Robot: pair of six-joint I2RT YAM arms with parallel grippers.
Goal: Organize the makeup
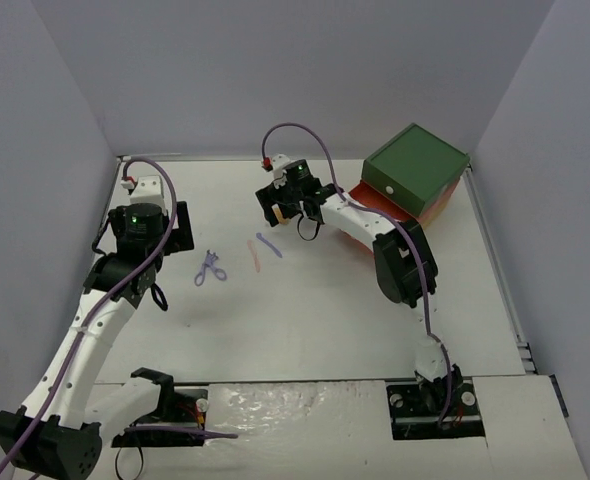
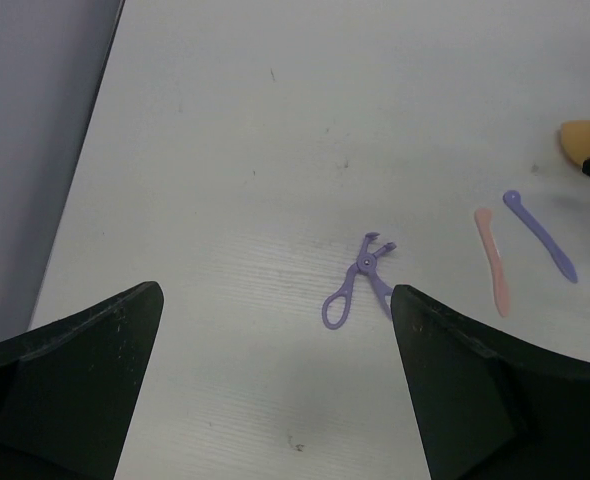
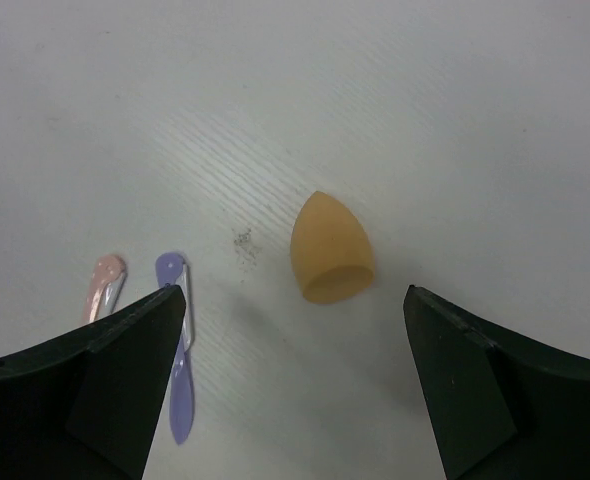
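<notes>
Lighting: bright, even, diffuse, from overhead; white table (image 1: 305,320) lit without hard glare, slight sheen along its near edge; shadows soft and faint, one lying just beside the tan sponge (image 3: 330,250); top view mildly grainy, wrist views crisp centrally, softer toward lower corners.

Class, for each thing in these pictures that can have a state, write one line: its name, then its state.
left gripper: open, empty
right gripper: open, empty, over the tan sponge
tan sponge: lying on its side, untouched
lilac scissor-like tool: lying flat, free
pink stick: lying flat, free
lilac stick: lying flat beside the pink stick, not touching it
drawer chest: orange drawer open
</notes>
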